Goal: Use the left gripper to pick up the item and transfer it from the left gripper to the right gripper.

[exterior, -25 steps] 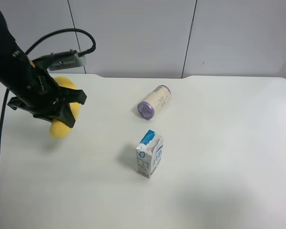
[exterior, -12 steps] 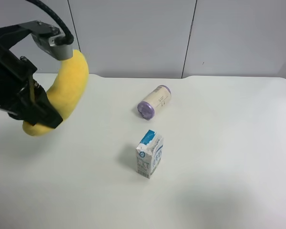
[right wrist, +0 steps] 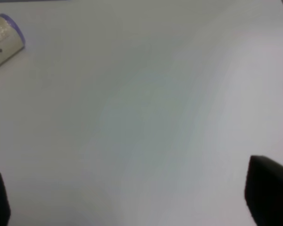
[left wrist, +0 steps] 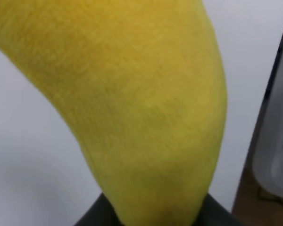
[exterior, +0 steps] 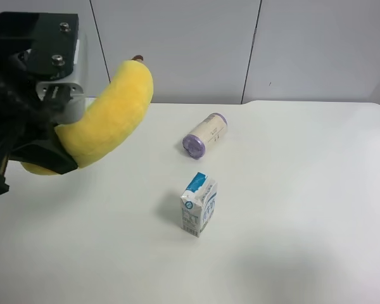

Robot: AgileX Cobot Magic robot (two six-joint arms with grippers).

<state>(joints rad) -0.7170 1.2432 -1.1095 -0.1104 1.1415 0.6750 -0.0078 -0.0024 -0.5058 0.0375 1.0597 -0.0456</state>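
I have the soft yellow plush banana (exterior: 111, 120) pinched in my left pincer (exterior: 50, 158), raised above the white table's (exterior: 291, 190) left edge; pickup looks done. My right pincer (right wrist: 132, 195) hangs spread and empty, so the handover remains.

Yellow banana (exterior: 111, 120), blue-white carton (exterior: 199, 206)

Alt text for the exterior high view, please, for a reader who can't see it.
The left gripper, at the view's left, holds a yellow plush banana in the air, stem end up, over a white table. A milk carton stands near the table's middle, with a purple-ended cylinder lying beyond it.
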